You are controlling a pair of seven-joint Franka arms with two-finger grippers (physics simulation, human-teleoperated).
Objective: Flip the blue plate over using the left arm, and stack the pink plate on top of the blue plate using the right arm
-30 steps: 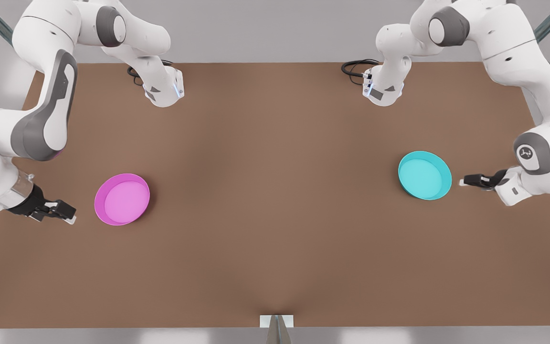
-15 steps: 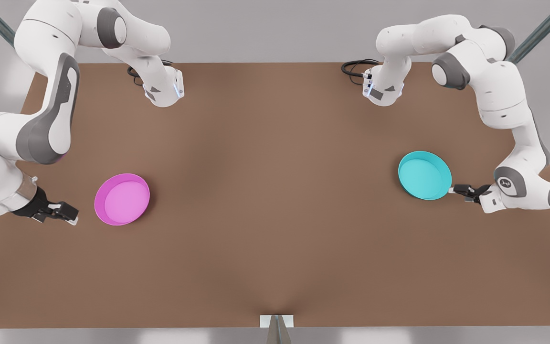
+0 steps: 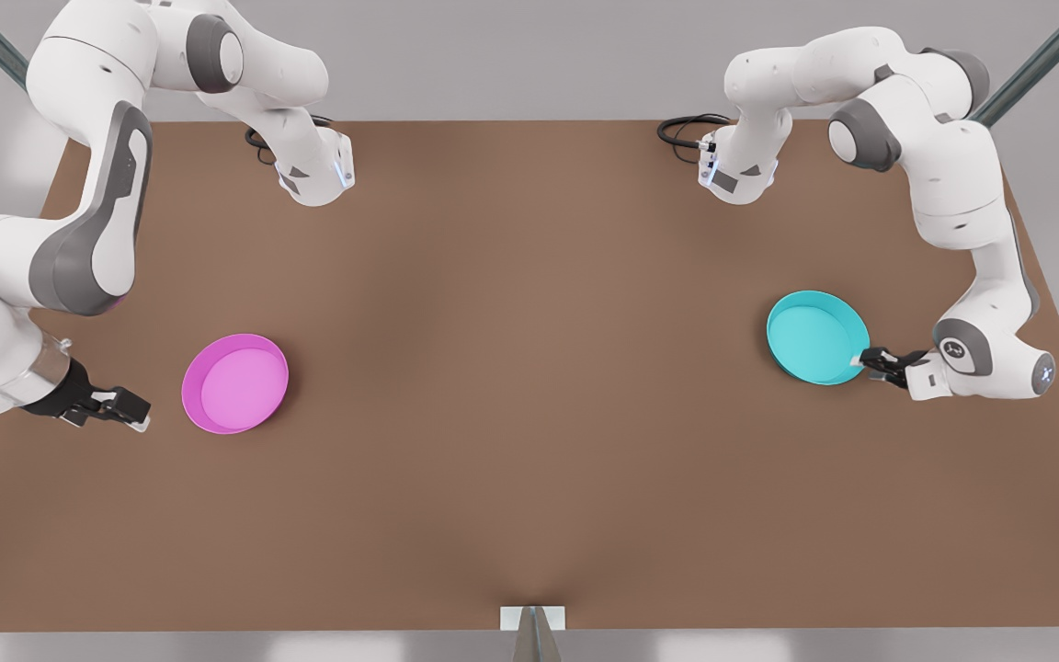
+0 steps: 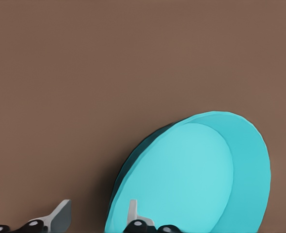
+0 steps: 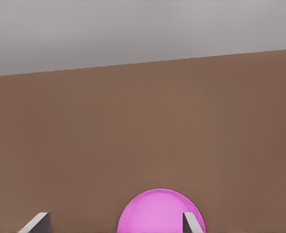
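With my left gripper (image 3: 863, 359) wide astride the blue plate (image 3: 814, 336) rim and the right gripper (image 3: 130, 409) waiting wide beside the pink plate (image 3: 235, 382), I fear a shallow bite slipping mid-flip.

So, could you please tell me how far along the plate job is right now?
Nothing is finished. The open left gripper straddles the rim of the blue plate, which lies right side up. The open right gripper waits beside the pink plate. Flipping and stacking remain.

Brown table (image 3: 529, 414), black cables (image 3: 681, 129) at its far edge, grey wall behind.
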